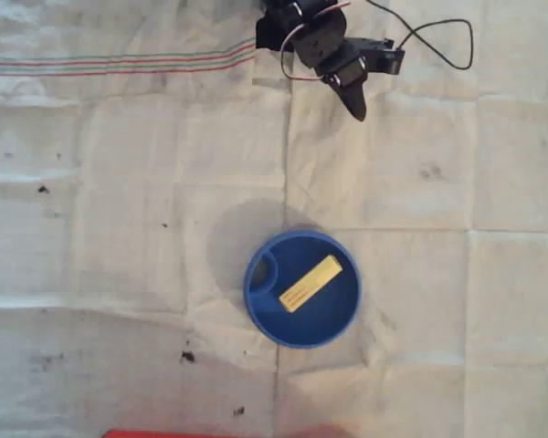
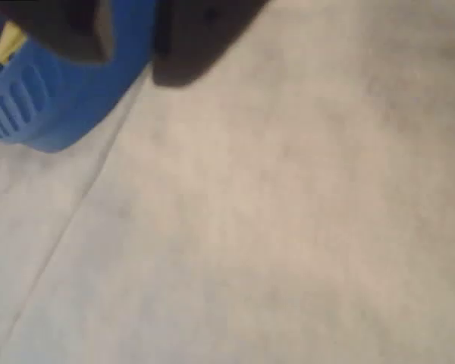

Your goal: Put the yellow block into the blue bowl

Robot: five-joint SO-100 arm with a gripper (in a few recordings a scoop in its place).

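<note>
In the overhead view the yellow block (image 1: pixel 310 284) lies slantwise inside the blue bowl (image 1: pixel 260 301), which stands on the cloth just below the middle. My black gripper (image 1: pixel 355 107) is folded back at the top edge, far above the bowl, its jaws drawn together to one point with nothing in them. The wrist view catches the blue bowl (image 2: pixel 61 98) at the top left, with a sliver of the yellow block (image 2: pixel 7 42) over its rim, behind my dark fingers (image 2: pixel 205 38).
A creased white cloth (image 1: pixel 119 182) with a few dark specks covers the table. Red and green stripes (image 1: pixel 119 64) run across its top left. A red object (image 1: pixel 164 433) shows at the bottom edge. Cables (image 1: pixel 438 41) loop beside the arm.
</note>
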